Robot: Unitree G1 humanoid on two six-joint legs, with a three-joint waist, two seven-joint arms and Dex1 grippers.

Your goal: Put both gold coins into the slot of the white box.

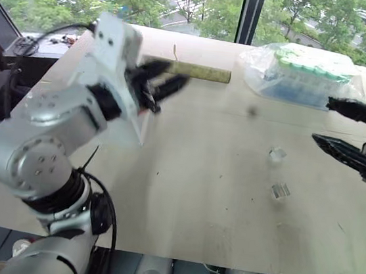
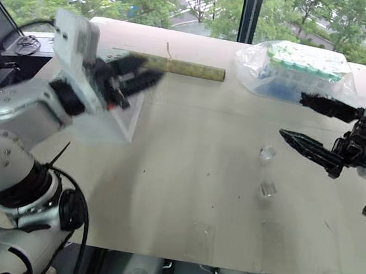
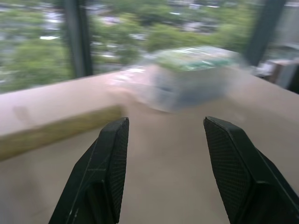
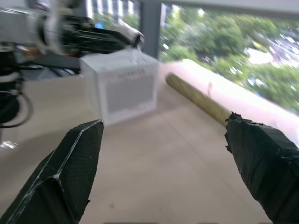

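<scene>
Mostly white box [image 4: 122, 84] hidden behind left gripper [image 1: 164, 85].

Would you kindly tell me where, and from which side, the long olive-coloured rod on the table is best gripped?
Grip the rod across its thin width, on the free half nearer the bag of tubes, coming down from above. It lies flat on the table and is long and slim, so pinching its two long sides should work; it looks too long to span lengthwise.
</scene>
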